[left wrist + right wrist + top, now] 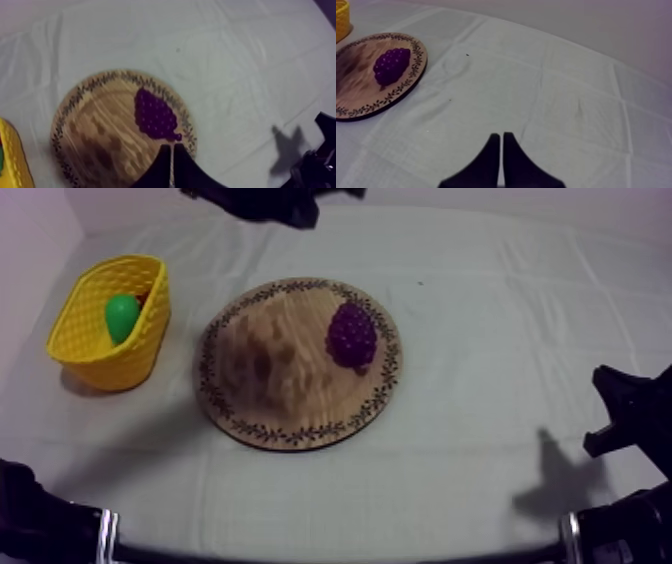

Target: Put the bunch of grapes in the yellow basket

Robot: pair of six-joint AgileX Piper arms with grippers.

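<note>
While the bunch of grapes (352,335) lies on the wooden board (260,403), close to the patterned rim on the side away from the yellow basket (100,353), my left gripper (171,148) hangs high above the table, clear of the grapes. Its two fingers are pressed together on nothing. My right gripper (501,135) is over the cloth (561,100), well apart from the board, with fingers also pressed together. The basket holds a green pear (121,316); a reddish spot (141,292) behind it is perhaps another fruit.
</note>
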